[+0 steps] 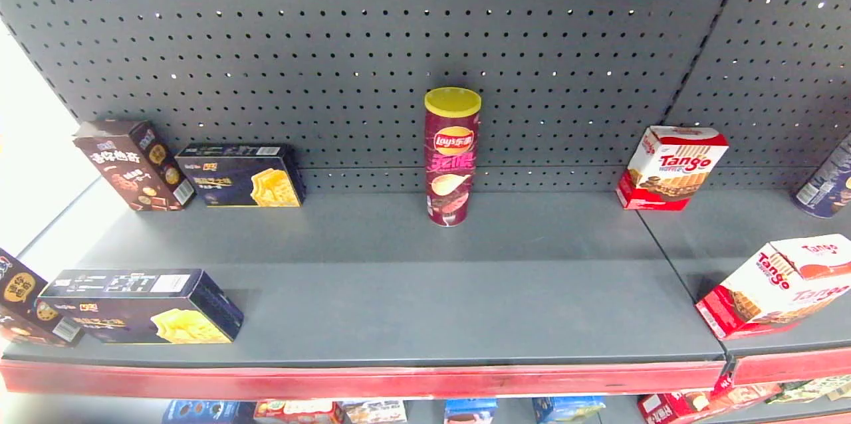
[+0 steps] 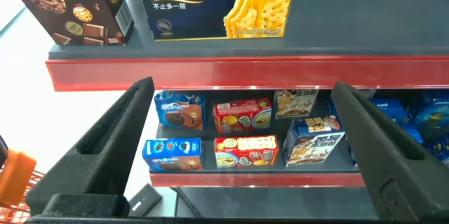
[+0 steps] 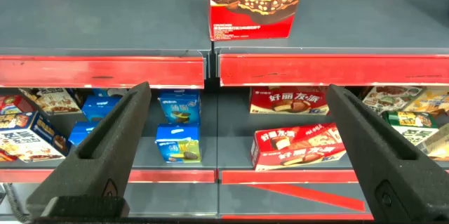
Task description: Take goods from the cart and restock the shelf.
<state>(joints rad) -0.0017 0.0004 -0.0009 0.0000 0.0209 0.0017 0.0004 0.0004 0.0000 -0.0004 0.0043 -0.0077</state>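
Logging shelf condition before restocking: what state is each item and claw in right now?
Chip can: upright, lid on.
Back wafer box: closed.
Front wafer box: closed, standing.
Front cracker box: closed, on its long side.
Left claw: open, empty.
Right claw: open, empty.

Shop: stocked snack shelves

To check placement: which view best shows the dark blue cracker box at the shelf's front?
The head view: the whole cracker box lies there, front left. The left wrist view cuts off its top; the right wrist view faces a wafer box instead.
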